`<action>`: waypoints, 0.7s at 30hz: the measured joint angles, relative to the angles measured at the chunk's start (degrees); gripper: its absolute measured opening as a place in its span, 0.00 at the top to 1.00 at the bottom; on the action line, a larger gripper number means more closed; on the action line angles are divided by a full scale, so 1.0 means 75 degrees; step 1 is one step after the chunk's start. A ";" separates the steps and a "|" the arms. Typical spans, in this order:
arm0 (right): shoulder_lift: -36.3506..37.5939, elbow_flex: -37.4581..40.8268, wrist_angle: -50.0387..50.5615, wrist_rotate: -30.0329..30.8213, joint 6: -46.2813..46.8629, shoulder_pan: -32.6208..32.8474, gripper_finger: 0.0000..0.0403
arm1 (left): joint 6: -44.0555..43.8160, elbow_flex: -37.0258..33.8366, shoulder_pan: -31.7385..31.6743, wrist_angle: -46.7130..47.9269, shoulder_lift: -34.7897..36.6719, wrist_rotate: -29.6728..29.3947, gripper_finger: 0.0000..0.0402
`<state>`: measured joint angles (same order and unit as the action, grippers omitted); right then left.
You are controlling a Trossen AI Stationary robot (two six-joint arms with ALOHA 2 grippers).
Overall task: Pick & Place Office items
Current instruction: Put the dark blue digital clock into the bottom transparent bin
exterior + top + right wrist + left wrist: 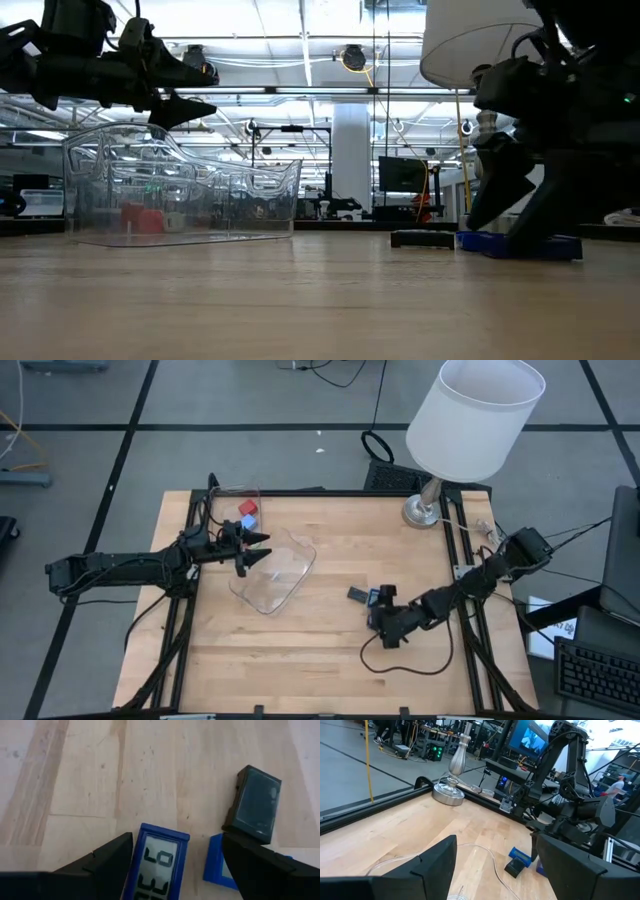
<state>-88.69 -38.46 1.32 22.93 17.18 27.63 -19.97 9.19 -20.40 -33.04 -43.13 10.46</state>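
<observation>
The right end effector [172, 865] is spread wide and hangs low over the desk [330, 650], right of centre in the high view. Between its two fingers lies a blue flat rectangle with a display [157, 862]; the fingers stand on both sides of it but do not pinch it yet. Just beside it, at the lower right of the right wrist view, a second blue flat piece [217, 865] shows, partly hidden by one finger. A dark grey rectangle [254, 804] lies near, at the upper right of that frame.

The left end effector [255, 550] is also spread and holds nothing. It hovers above the near edge of a clear plastic container [272, 575], left of centre in the high view. A red cube [247, 508] and a blue cube [248, 521] sit in another clear container [232, 495] at the upper left of the desk.

In my judgement, the step in hand is the pick of the blue display piece by the right arm. The next move calls for a small descent and then closing on its long sides, with care not to catch the neighbour blue piece. After this it must be carried to a container.
</observation>
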 joint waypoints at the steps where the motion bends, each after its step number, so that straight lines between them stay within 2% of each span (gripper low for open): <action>1: 0.0001 0.0000 -0.0002 -0.0038 0.0016 -0.0040 0.27 | 0.0000 0.0000 -0.0001 0.0000 0.0000 0.0000 0.31; 9: 0.0008 0.0003 0.0123 -0.1450 0.0032 -0.0041 0.27 | 0.0004 0.0000 -0.0003 0.0122 0.0000 0.0000 0.31; 16: 0.0074 -0.0003 0.0342 -0.1279 0.0150 0.0142 0.27 | 0.0020 0.0000 -0.0003 0.0166 0.0000 -0.0006 0.31; 21: 0.0250 -0.0015 0.1066 -0.1275 0.0589 0.0139 0.27 | -0.0004 0.0000 -0.0001 0.0175 0.0000 -0.0007 0.31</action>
<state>-86.82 -38.57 9.31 13.36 21.60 28.67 -20.00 9.19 -20.41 -31.73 -43.13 10.41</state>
